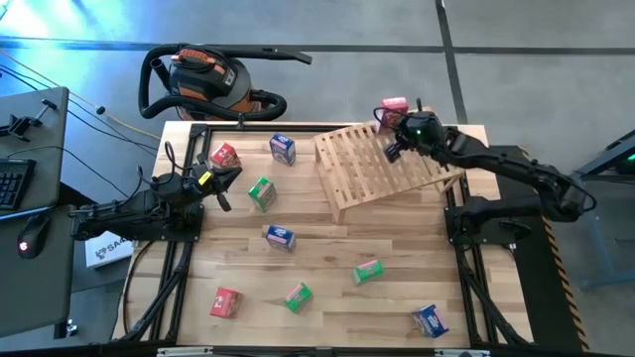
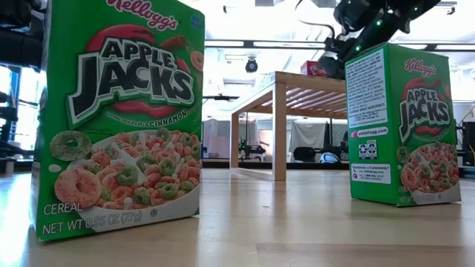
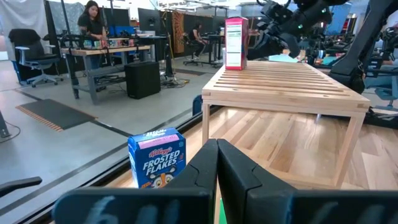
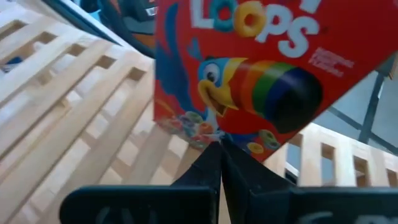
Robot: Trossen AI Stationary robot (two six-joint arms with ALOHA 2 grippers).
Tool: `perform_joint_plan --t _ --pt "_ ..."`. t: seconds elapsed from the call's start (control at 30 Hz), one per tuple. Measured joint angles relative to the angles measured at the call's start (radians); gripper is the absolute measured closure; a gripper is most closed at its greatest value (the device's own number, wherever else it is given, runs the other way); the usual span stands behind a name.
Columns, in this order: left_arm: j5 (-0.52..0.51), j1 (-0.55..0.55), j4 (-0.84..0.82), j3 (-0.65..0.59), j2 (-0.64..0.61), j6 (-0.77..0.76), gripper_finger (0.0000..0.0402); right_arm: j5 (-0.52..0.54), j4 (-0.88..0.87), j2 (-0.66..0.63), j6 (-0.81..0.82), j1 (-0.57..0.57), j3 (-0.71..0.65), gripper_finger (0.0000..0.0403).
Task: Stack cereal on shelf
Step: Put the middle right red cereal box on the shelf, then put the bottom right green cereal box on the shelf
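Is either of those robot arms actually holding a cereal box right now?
No. Both grippers are shut on nothing. The right gripper is at the shelf, its fingers closed in front of the red box standing there; the left gripper waits empty.

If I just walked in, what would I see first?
Probably the slatted wooden shelf at the back of the table, with one red cereal box standing at its far corner and the right gripper shut just beside it. Then the colourful little boxes scattered over the table, such as a green box near the left gripper, which waits shut at the left edge.
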Motion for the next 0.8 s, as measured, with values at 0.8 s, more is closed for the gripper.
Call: perform_joint_plan --t 0.8 --pt "0.077 0.006 0.251 0.001 0.213 -0.206 0.0401 -0.349 -0.384 -0.100 -0.067 0.384 0.166 0.0375"
